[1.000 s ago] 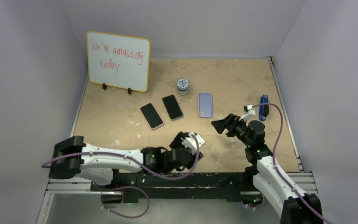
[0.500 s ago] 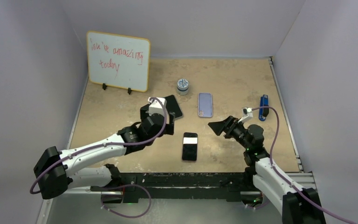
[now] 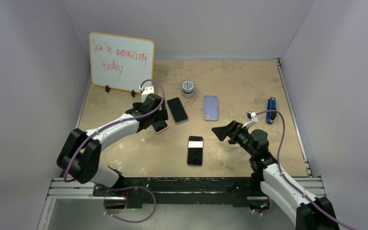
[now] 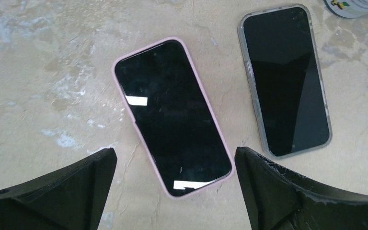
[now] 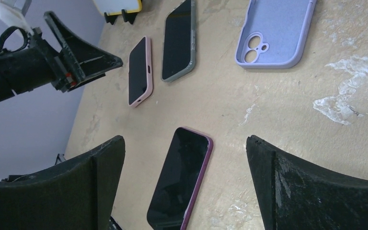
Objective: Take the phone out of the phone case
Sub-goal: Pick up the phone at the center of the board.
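A phone in a pink case [image 4: 172, 117] lies screen up on the table, and my open, empty left gripper [image 4: 175, 191] hovers just above its near end. In the top view the left gripper [image 3: 156, 118] hides most of that phone [image 3: 160, 126]. A phone in a grey case [image 3: 177, 109] lies right of it, also in the left wrist view [image 4: 287, 79]. A purple-edged phone [image 3: 195, 150] lies at the front centre. My open, empty right gripper [image 5: 187, 179] is above it, and in the top view the right gripper [image 3: 220, 132] is to its right.
An empty lilac case [image 3: 211, 107] lies inside up behind the right gripper, also in the right wrist view [image 5: 274, 33]. A small round tin [image 3: 188, 88], a whiteboard on stands [image 3: 120, 62] and a blue object [image 3: 271, 104] sit toward the back and right.
My left arm swung from the front centre back and left to above the pink-cased phone, leaving the purple-edged phone on the table. My right gripper edged slightly left.
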`<state>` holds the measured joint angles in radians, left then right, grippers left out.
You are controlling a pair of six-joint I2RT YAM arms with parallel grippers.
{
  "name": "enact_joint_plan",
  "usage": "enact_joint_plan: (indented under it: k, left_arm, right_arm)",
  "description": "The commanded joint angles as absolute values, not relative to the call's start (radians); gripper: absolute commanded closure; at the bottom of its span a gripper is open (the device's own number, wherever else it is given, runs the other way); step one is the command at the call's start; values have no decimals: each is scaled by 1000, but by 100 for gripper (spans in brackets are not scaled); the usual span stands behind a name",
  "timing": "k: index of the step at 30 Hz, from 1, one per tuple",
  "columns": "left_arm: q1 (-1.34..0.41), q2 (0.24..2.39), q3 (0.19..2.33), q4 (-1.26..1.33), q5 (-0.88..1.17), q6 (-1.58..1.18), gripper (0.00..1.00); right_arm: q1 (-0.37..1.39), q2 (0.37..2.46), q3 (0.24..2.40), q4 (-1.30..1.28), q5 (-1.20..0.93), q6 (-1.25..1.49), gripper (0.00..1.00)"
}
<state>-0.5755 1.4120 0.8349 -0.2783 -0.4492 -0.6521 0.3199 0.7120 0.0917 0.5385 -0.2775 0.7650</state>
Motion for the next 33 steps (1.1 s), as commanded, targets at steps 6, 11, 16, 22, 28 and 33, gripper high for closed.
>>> enact_joint_plan:
  k: [6, 11, 16, 22, 28, 33]
  left_arm:
    - [-532, 1622, 1010, -320, -410, -717, 0]
    - [-526, 1694, 1058, -398, -450, -793, 0]
    - [-523, 1718, 1058, -429, -466, -873, 0]
    - [-519, 1755, 1086, -473, -463, -927, 0]
    - [-518, 1776, 1088, -451, -434, -963, 0]
    - [-518, 1784, 1078, -457, -438, -1007, 0]
  right_arm:
    - [368, 672, 154, 470, -184, 731, 1]
    - [376, 659, 161, 445, -163, 718, 1]
    - [383, 651, 163, 436, -146, 713, 1]
    - [388, 646, 164, 430, -139, 707, 1]
    - [392, 640, 167, 420, -133, 700, 1]
    - [394, 637, 166, 420, -132, 699, 1]
